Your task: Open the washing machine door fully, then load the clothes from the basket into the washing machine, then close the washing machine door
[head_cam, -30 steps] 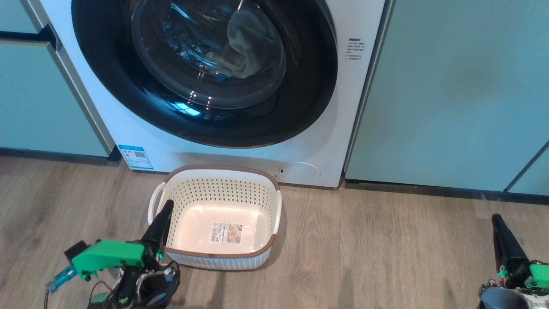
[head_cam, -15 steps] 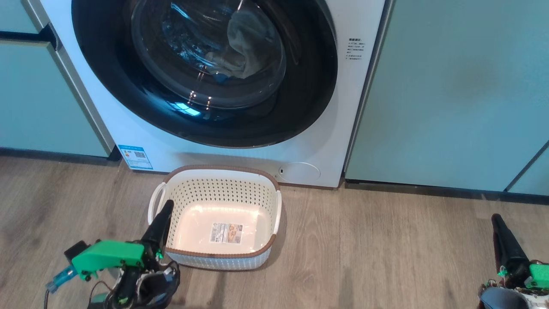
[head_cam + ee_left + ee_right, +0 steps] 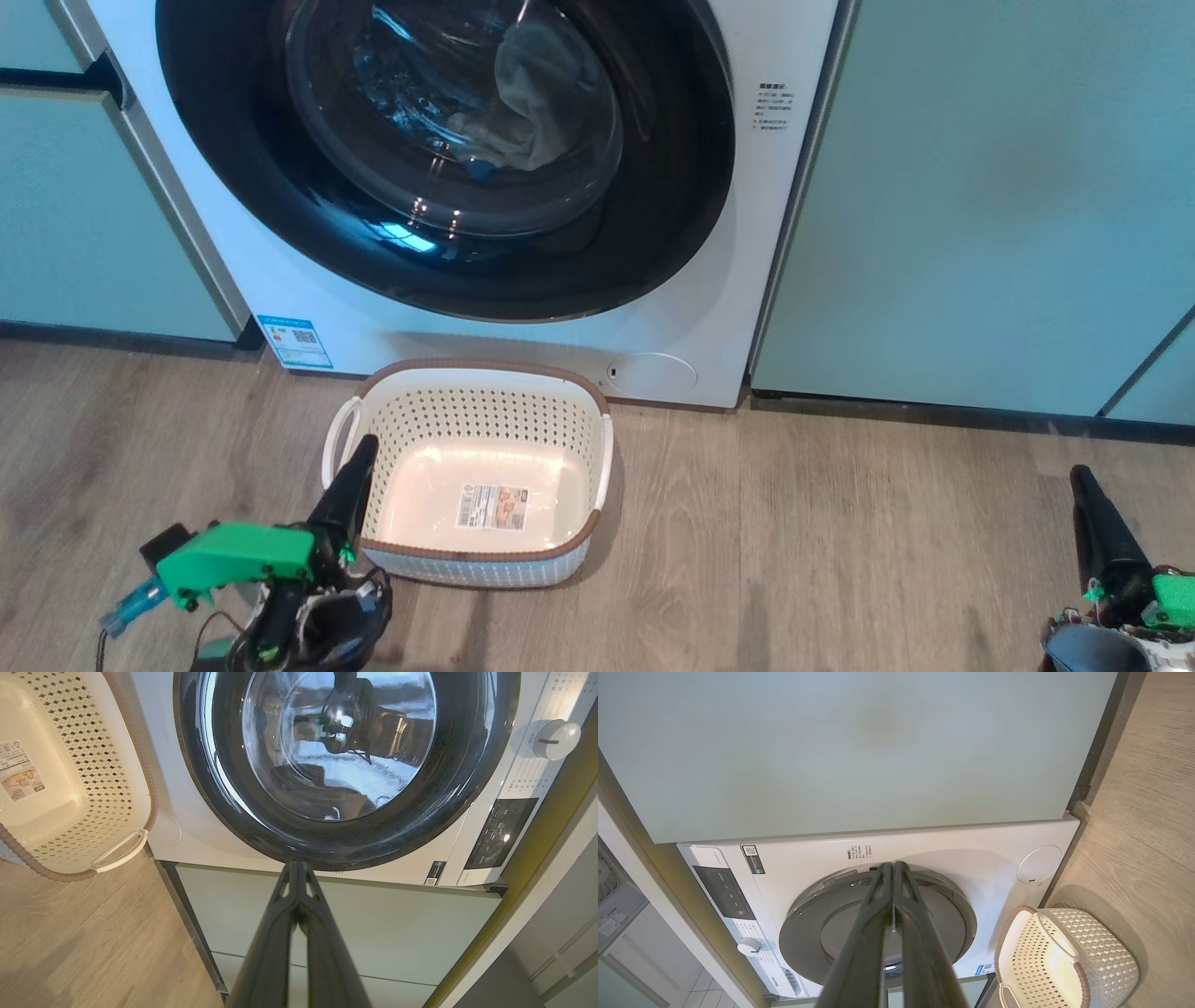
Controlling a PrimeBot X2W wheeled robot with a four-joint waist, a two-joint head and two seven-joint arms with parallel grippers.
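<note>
Although cropped at the frame's top, the big white front-loading washing machine (image 3: 280, 280) is largest; its round glossy black-rimmed glass door (image 3: 233, 187) sits closed. Lower centre, the cream perforated plastic basket (image 3: 485, 373) stands on the wood floor (image 3: 840, 523). Pale clothes (image 3: 532, 93) lie behind the glass. Left gripper (image 3: 366, 444), lower left, and right gripper (image 3: 1080, 474), lower right: fingers pressed together, empty.

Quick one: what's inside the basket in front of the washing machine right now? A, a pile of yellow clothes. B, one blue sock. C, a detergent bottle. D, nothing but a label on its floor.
D: in the head view the basket shows a bare cream floor with a label stuck on it, and no garment or bottle lies inside.
</note>
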